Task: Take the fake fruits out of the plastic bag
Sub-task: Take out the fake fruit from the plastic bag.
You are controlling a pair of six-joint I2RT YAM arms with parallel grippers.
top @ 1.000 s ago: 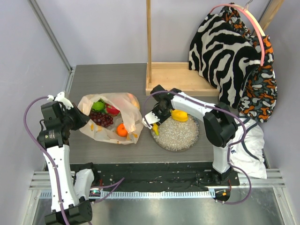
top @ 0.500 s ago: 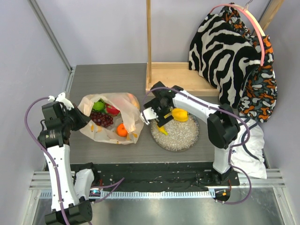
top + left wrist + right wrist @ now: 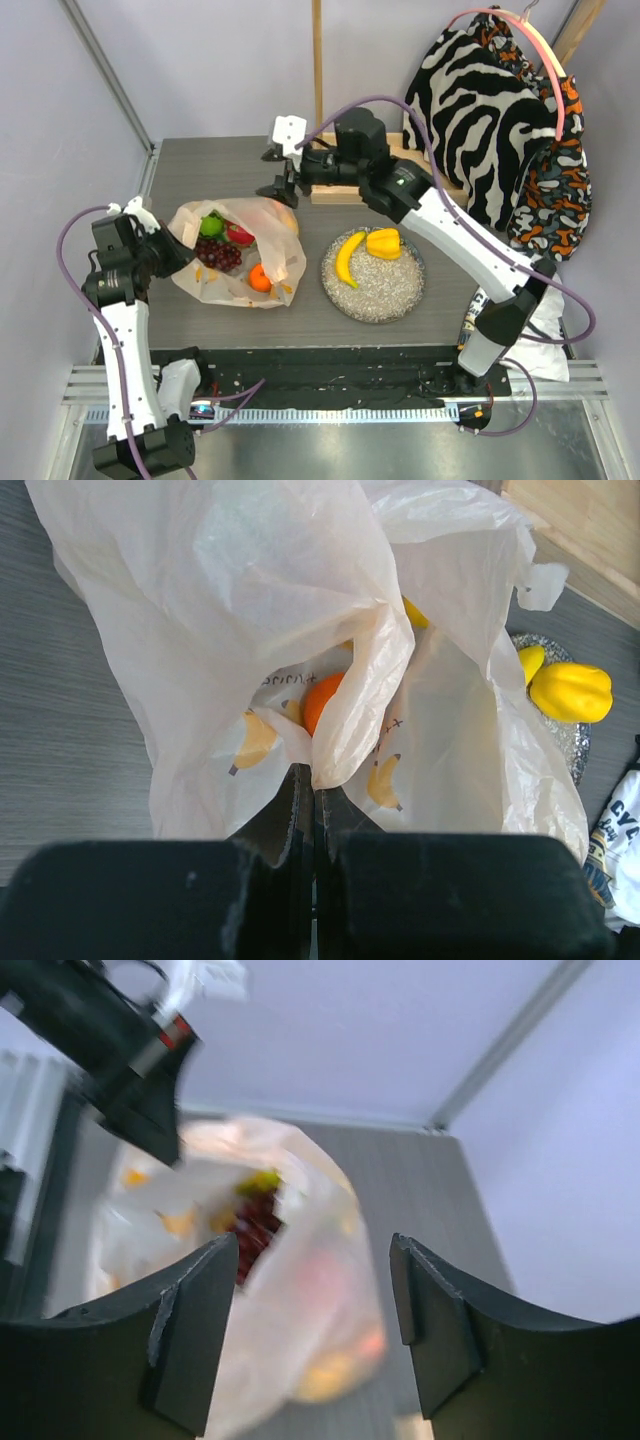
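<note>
Though thin, crinkly bag (image 3: 250, 600); glossy orange (image 3: 322, 698)

Left arm (image 3: 130, 350) and right arm (image 3: 460, 235): white links, black joints, purple cable (image 3: 60, 250). Left gripper (image 3: 306, 790), right gripper (image 3: 312, 1290): black.

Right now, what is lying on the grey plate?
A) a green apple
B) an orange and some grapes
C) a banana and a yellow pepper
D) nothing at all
C: the top view shows a banana and a yellow pepper lying on the plate, while the orange, grapes and green apple sit in the plastic bag.
</note>
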